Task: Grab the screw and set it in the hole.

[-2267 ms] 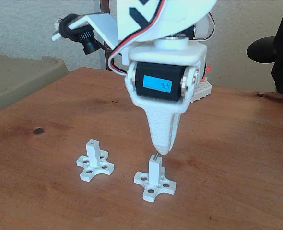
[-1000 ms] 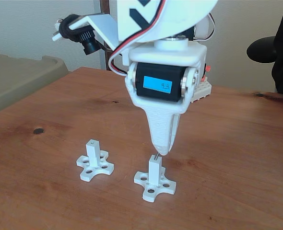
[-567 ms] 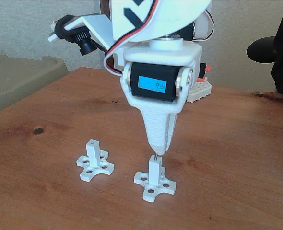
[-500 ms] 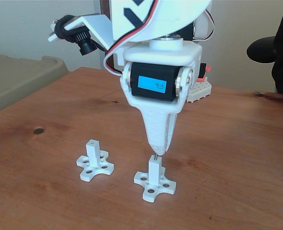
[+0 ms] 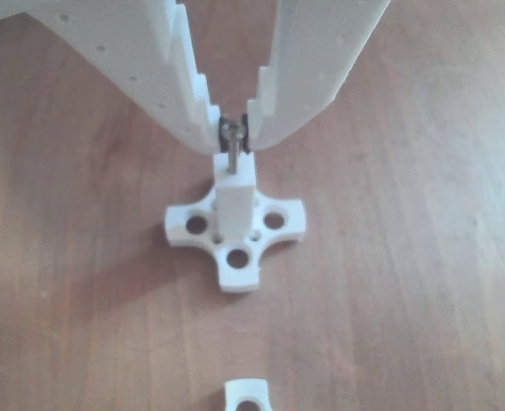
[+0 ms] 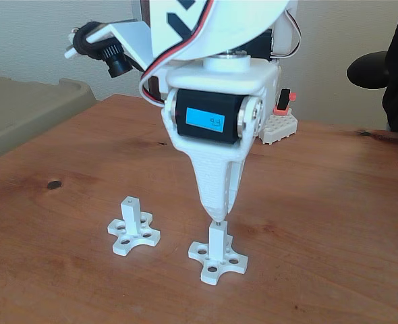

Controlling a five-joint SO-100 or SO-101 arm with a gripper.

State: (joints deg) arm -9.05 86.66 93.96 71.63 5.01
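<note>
In the other view my white gripper (image 5: 232, 137) is shut on the screw (image 5: 232, 154), pinching its shiny head between dark pads. The thin shaft points down, and its lower end meets the top face of a square white post (image 5: 235, 201) on a cross-shaped foot (image 5: 274, 224). The hole itself is covered by the screw's tip. In the fixed view the gripper (image 6: 216, 217) hangs straight above this post (image 6: 217, 237), its tip just over the end face. A second white post (image 6: 130, 210) stands to the left with its top hole showing.
The wooden table (image 6: 320, 202) carries a white block with a red part (image 6: 280, 121) behind the arm. A beige bin (image 6: 23, 108) sits off the table's left edge. A black chair (image 6: 374, 67) is at the far right. A piece of another white foot (image 5: 248, 396) lies at the bottom edge.
The arm and gripper have shifted left, so the tip that sat right of the post now stands directly above it. The screw has gone from slanted to upright.
</note>
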